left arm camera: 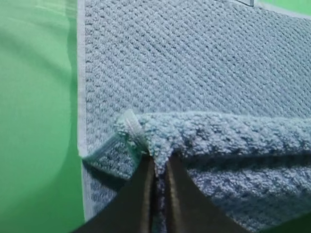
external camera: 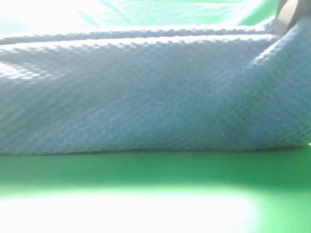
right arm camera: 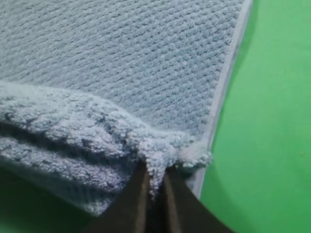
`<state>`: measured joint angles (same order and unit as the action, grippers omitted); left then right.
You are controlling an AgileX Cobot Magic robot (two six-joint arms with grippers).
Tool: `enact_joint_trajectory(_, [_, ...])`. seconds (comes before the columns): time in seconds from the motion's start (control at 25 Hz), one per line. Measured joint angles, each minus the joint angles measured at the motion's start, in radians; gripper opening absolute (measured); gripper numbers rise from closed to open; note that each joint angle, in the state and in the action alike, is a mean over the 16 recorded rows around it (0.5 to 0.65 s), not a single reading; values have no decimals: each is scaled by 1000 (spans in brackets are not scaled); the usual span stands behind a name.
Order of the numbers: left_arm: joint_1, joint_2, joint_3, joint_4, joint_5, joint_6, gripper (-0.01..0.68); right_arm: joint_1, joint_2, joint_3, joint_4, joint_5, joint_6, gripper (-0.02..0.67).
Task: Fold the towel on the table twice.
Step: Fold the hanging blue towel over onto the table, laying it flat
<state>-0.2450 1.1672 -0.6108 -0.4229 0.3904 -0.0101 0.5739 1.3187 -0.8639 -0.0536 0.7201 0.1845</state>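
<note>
The blue-grey waffle-weave towel (external camera: 146, 97) fills the exterior high view, lying in a raised fold on the bright-green table (external camera: 155, 174). In the left wrist view my left gripper (left arm camera: 159, 167) is shut on a lifted corner of the towel (left arm camera: 194, 73), near its pale left hem, and holds that layer above the flat part below. In the right wrist view my right gripper (right arm camera: 154, 177) is shut on the other lifted corner of the towel (right arm camera: 121, 63), close to the pale right hem. A grey piece of an arm (external camera: 287, 14) shows at the top right of the exterior high view.
Bare green table (left arm camera: 34, 121) lies left of the towel in the left wrist view, and bare table (right arm camera: 272, 121) lies right of it in the right wrist view. Bright glare washes out the near table surface and the backdrop.
</note>
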Motion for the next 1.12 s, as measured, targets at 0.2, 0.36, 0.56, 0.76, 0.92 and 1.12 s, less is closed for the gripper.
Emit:
enact_joint_trajectory(0.2, [-1,183,-144,13,-20,5,0,-73,129,-92,8,-29,-66,0])
enact_joint_trajectory(0.36, [-1,299,-254,40,-26,8,0,-109,215,-156,7,-64,-107,0])
enact_joint_trajectory(0.56, [0,398,-354,81,-34,9,0,-128,302,-224,-10,-111,-131,0])
enact_joint_trajectory(0.76, [1,454,-404,131,-44,3,0,-133,373,-279,-26,-150,-141,0])
enact_joint_trajectory(0.92, [1,482,-420,168,-56,-7,0,-135,420,-312,-34,-175,-144,0])
enact_joint_trajectory(1.12, [2,511,-423,202,-77,-21,0,-136,460,-339,-39,-203,-147,0])
